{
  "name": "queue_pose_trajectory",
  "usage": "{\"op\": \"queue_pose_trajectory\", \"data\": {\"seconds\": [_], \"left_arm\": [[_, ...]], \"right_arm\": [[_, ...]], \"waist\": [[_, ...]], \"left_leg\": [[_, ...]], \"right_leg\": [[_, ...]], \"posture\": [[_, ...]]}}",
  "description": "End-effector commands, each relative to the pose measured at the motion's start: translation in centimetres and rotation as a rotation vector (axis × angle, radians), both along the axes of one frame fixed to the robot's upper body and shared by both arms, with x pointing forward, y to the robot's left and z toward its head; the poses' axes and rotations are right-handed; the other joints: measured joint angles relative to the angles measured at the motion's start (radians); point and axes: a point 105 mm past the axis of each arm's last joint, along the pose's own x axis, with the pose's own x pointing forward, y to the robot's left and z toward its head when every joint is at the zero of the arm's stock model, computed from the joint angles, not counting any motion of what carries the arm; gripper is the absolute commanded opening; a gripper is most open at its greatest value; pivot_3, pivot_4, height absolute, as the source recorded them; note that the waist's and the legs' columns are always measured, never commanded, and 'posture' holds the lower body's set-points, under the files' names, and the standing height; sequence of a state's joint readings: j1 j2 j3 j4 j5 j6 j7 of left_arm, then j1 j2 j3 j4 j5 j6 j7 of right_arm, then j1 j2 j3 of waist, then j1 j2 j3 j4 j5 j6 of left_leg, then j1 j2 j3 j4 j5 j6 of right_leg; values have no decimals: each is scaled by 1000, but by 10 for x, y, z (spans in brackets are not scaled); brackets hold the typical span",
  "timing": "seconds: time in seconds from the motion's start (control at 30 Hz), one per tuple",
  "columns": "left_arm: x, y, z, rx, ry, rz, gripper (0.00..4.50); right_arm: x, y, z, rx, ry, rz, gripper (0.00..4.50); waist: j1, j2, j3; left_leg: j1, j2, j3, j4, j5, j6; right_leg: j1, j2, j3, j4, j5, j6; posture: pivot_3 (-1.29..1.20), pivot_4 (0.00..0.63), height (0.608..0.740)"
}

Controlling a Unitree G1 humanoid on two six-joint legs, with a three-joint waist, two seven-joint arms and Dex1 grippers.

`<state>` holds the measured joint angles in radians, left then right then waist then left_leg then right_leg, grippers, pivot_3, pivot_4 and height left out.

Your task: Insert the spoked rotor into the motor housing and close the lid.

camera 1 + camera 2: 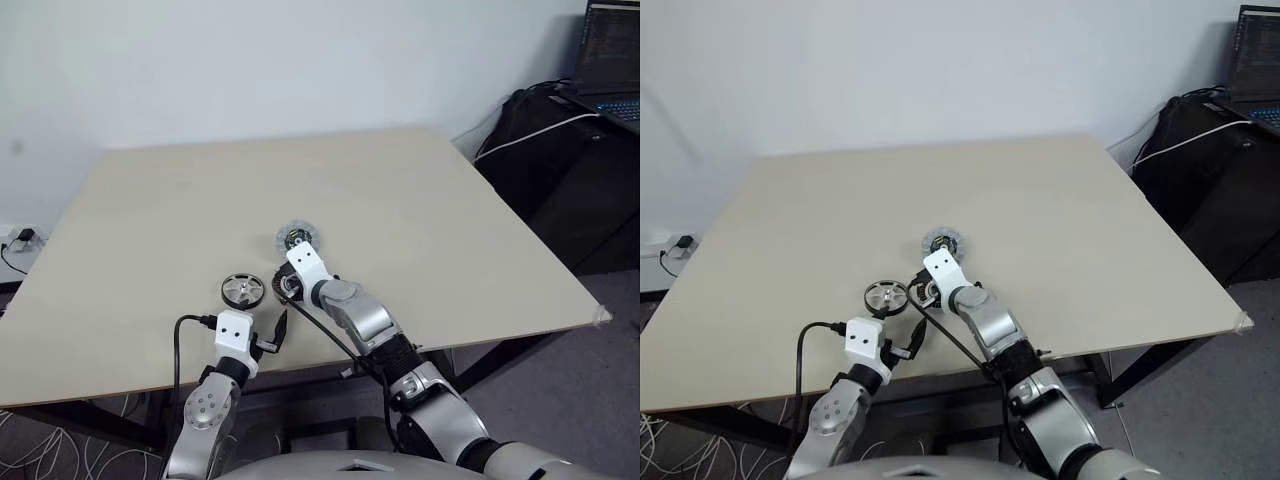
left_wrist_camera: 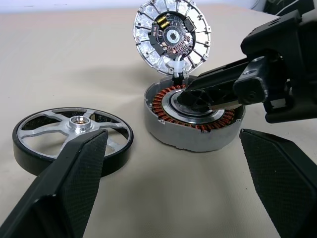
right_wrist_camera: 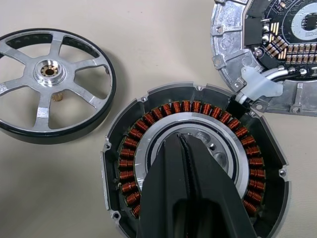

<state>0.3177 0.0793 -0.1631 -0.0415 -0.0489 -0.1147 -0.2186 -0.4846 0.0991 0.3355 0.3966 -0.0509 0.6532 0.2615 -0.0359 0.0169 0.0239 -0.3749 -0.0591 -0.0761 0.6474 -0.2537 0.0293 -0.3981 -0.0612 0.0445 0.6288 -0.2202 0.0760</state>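
You had the spoked rotor lying flat on the table, furthest to the left of the three parts and not yet picked up. Your left gripper hung just short of it, near the table's front edge, with its fingers spread wide, though not fully, and nothing between them.

Just beside the rotor to the right sat the motor housing, its ring of copper windings facing up and its centre vacant, so the insertion had not begun. Your right gripper pointed down into that centre with its fingers pressed together; they appeared to rest on or just over the silvery middle, holding nothing. Whether they actually touched it I could not tell.

Beyond the housing, the lid lay turned open with its circuit face up, joined to the housing by a short bundle of wires at the rim. Both steps, seating the rotor and closing the lid, were left to do.

For room: the parts were grouped close to the front edge of the table, so you had little margin toward yourself. Behind them and to the right the tabletop lay bare, giving wide room to move.
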Motion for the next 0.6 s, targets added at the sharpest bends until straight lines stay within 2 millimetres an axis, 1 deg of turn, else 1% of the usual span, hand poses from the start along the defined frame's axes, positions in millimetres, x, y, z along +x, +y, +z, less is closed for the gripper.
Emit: {"op": "queue_pose_trajectory", "data": {"seconds": [0.03,0.1,0.2,0.27,0.4,0.6], "left_arm": [[4,0,9,-9,-39,2,4500],[4,0,9,-10,-38,2,4500],[4,-1,9,-11,-36,0,4500],[4,-1,9,-10,-36,-1,4500],[4,-1,9,-10,-36,-2,4500],[4,-1,9,-10,-36,-1,4500]], "right_arm": [[5,4,21,56,-59,4,24],[4,6,27,88,-73,12,24],[6,14,52,221,-150,31,24],[10,13,60,254,-174,11,24],[13,8,57,246,-175,-10,24],[10,8,39,190,-141,-4,24]], "waist": [[0,0,0],[0,0,0],[0,0,0],[0,0,0],[1,0,0],[0,0,0]], "left_leg": [[0,0,0,0,0,0],[0,0,0,0,0,0],[0,0,0,0,0,0],[0,0,0,0,-1,-1],[0,0,0,0,-1,-1],[0,0,0,0,0,-1]], "right_leg": [[0,0,0,0,0,0],[0,0,0,0,0,0],[0,0,0,0,0,0],[0,0,0,0,0,0],[0,0,0,0,0,0],[0,0,0,0,0,0]], "posture": [[0,0,740],[0,0,740],[0,0,740],[0,0,740],[0,0,740],[0,0,740]]}}
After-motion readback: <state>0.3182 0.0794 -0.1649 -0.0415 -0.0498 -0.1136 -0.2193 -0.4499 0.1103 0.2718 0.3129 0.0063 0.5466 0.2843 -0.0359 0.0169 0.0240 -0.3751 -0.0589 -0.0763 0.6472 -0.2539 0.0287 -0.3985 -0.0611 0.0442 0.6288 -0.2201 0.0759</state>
